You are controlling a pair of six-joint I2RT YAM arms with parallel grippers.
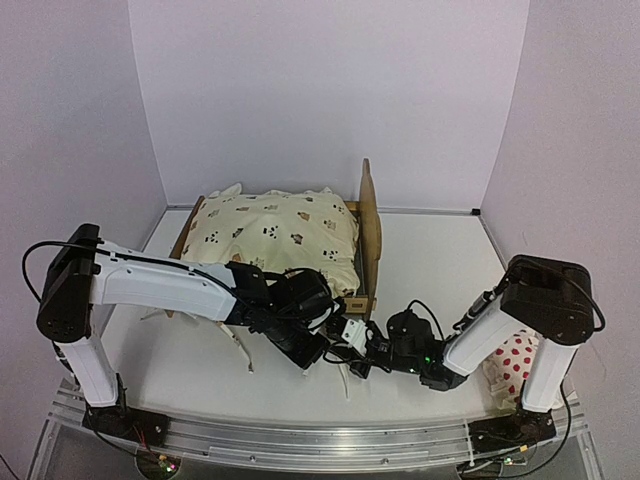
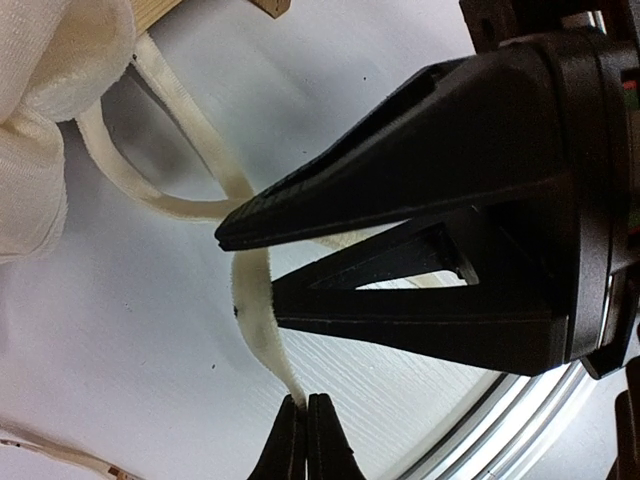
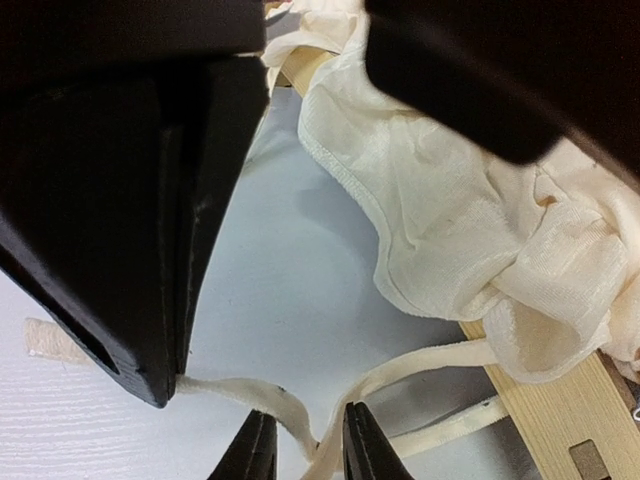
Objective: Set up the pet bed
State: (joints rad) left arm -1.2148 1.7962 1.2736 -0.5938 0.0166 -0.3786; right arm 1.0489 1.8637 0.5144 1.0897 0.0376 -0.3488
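Pet bed [image 1: 368, 228] in upper centre of the overhead view, long axis running left to right across the frame, tall scalloped board upright at its right end. The cushion [image 1: 275, 235] lies on it and covers the base. Both grippers meet low in the frame, just below the bed's lower right corner, so the bed lies up and slightly left of them. Left gripper [image 2: 305, 440] pinched closed on the free end of a cushion tie [image 2: 255, 325], which runs toward the upper left of the left wrist view, back to the cushion's ruffle. Right gripper [image 3: 310, 452] straddles the same tie further along, jaws parted a little, strap passing between them and not visibly clamped (a narrow gap shows either side of it). Neither arm is clearly nearer. The right looks a touch closer to the corner, going by the wooden rail [image 3: 545, 405] at lower right of its wrist view. Likely step: fastening the tie to the frame, which means carrying the strap up toward that rail. In the way: the grippers crowd each other, fingertips near touching, and the ruffle hangs over the rail. Another loose tie [image 1: 243, 352] trails on the table [image 1: 440, 260] under the left arm. Dotted pillow [image 1: 515, 362] well apart, behind the right arm at lower right.
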